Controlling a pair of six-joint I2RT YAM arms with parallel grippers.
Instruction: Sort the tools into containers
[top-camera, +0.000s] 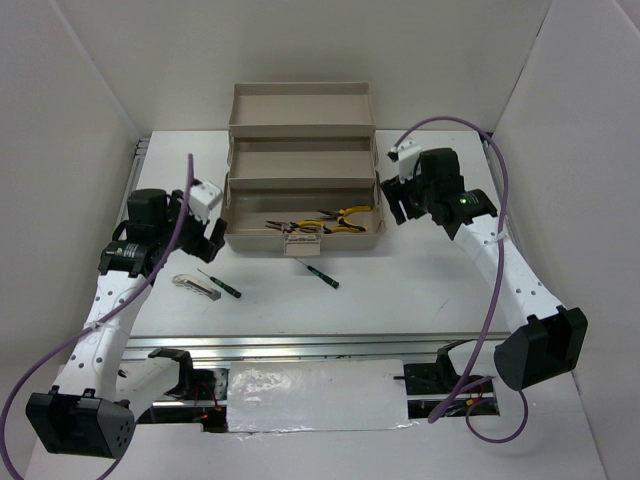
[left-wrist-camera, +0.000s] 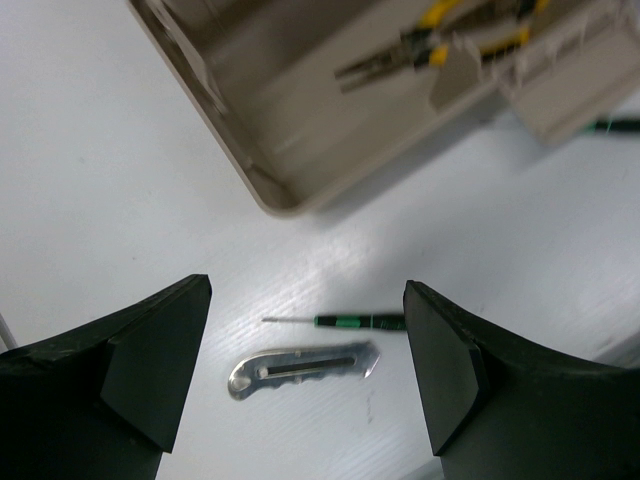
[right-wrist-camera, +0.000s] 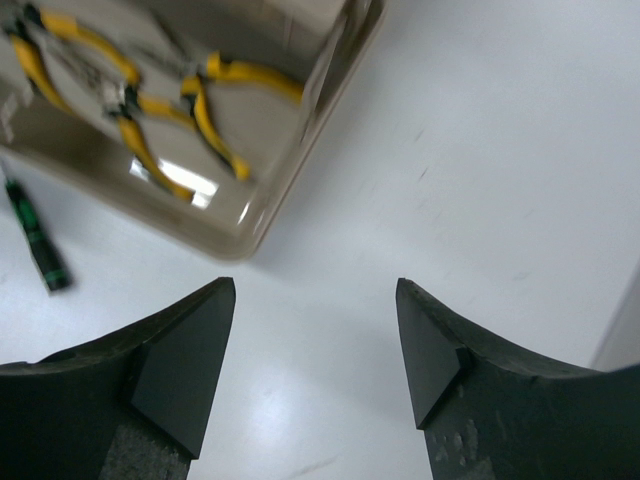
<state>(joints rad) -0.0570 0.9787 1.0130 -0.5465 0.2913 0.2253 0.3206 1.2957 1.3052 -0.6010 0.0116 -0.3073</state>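
- Your left gripper (left-wrist-camera: 305, 350) hangs with its jaws wide and empty above a grey utility knife (left-wrist-camera: 305, 368) and a thin green-marked screwdriver (left-wrist-camera: 345, 321). The two lie side by side on the table (top-camera: 430, 290), parallel and not touching.
- From above, that screwdriver slants, shaft far-left and handle near-right.
- A second screwdriver (top-camera: 317, 272) lies just before the toolbox (top-camera: 350, 243) on the same slant, with its shaft toward the box.
- The long-nose pliers (top-camera: 345, 217) lie lengthwise in the lowest tier, yellow handles right and noses left.
- Your right gripper (right-wrist-camera: 315, 350) is spread and empty over table beside the box's right front corner.
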